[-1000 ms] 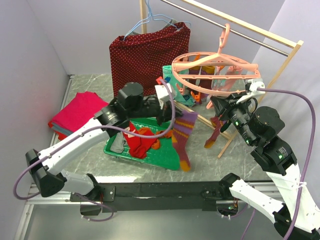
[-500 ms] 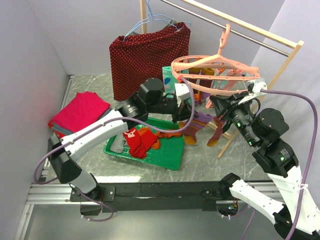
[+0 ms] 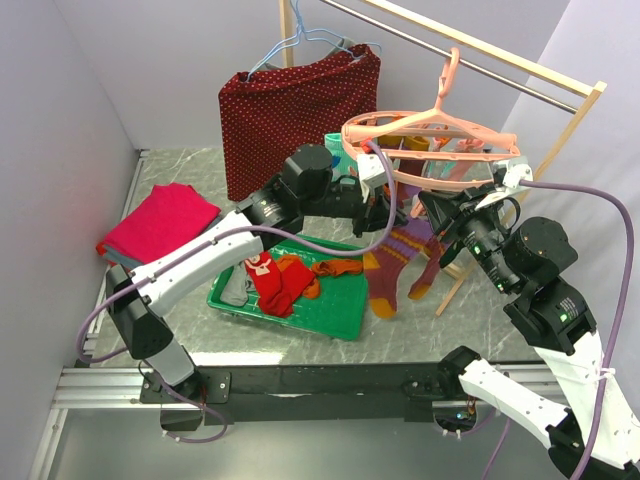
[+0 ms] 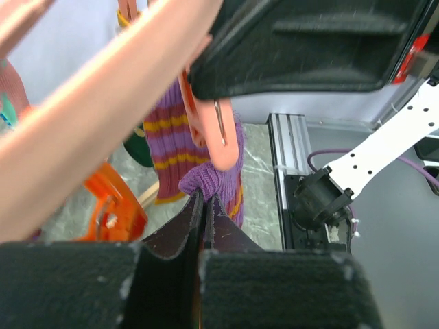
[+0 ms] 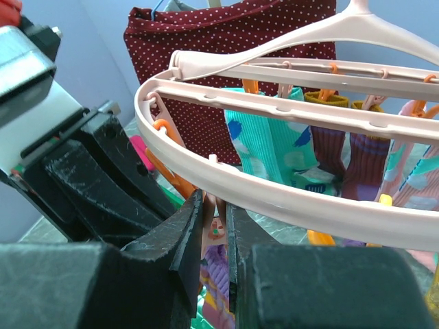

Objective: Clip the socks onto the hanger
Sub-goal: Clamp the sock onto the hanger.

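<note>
The left gripper pinches the striped sock beneath the hanger; the right gripper squeezes a peg. Next, probably feed the cuff into that peg.

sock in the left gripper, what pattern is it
The sock is purple with orange stripes, clearest in the left wrist view.

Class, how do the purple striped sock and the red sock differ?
The purple striped sock has orange bands; the red sock has white marks. The purple one hangs, pinched by the left end effector; the red one lies crumpled in the green tray. Both are small socks.
</note>
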